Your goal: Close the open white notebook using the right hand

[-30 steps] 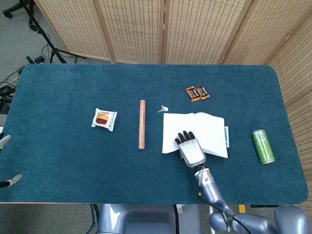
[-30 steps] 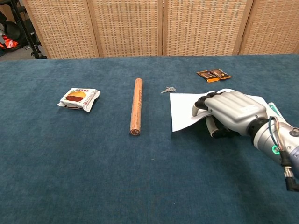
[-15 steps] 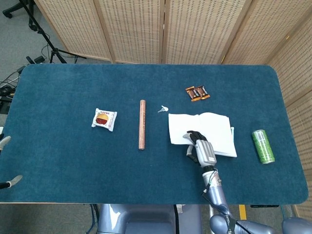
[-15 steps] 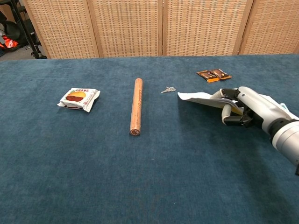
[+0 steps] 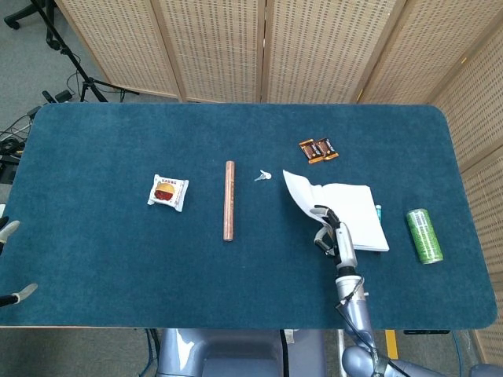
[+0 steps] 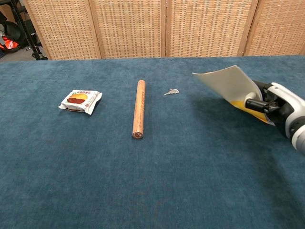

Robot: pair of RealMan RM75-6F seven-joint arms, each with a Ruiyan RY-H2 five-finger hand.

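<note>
The white notebook lies at the right of the blue table. Its left leaf stands lifted and tilted up off the table, swung over toward the right half. My right hand sits at the notebook's near edge and holds that leaf between thumb and fingers. A yellow patch shows under the raised leaf in the chest view. Of my left hand only two fingertips show at the far left edge, spread apart with nothing between them.
A wooden rod lies mid-table with a small key between it and the notebook. A snack packet is to the left, two snack bars behind the notebook, a green can at its right. Folding screens stand behind.
My right hand has drawn back to the right and lifted the left leaf from flat on the table to steeply raised. The left hand has not moved.
</note>
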